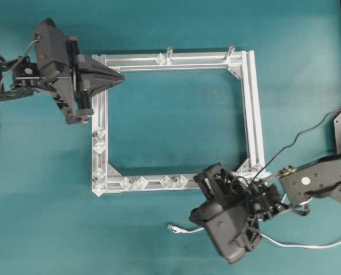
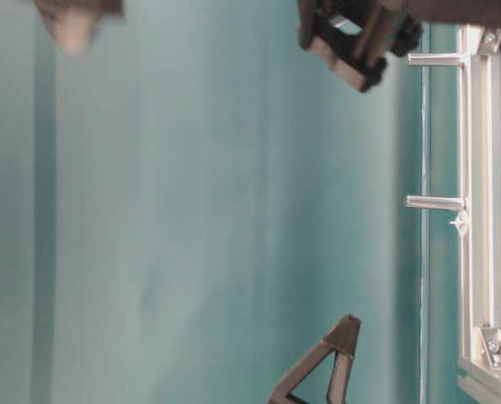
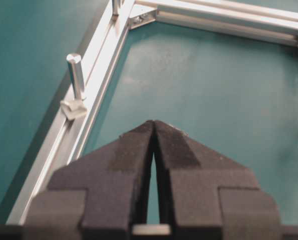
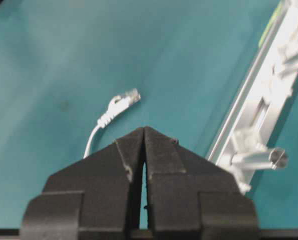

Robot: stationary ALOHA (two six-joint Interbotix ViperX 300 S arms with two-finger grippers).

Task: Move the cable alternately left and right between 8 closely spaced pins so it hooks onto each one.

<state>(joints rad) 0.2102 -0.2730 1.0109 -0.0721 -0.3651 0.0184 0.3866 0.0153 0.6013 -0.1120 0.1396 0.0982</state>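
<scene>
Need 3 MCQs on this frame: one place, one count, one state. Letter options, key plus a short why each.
1. Where does the cable's plug lie?
A. on the table below the frame's bottom rail
B. inside the frame
C. hooked on a pin

2. How many tall upright posts stand on the frame?
A. none
B. two
C. more than two

3. How is the right gripper?
A. open
B. shut, holding nothing
C. shut on the plug

Key: 1 A, plug lies outside the frame; 2 C, on the top and bottom rails; 3 B, fingertips meet, plug lies ahead.
</scene>
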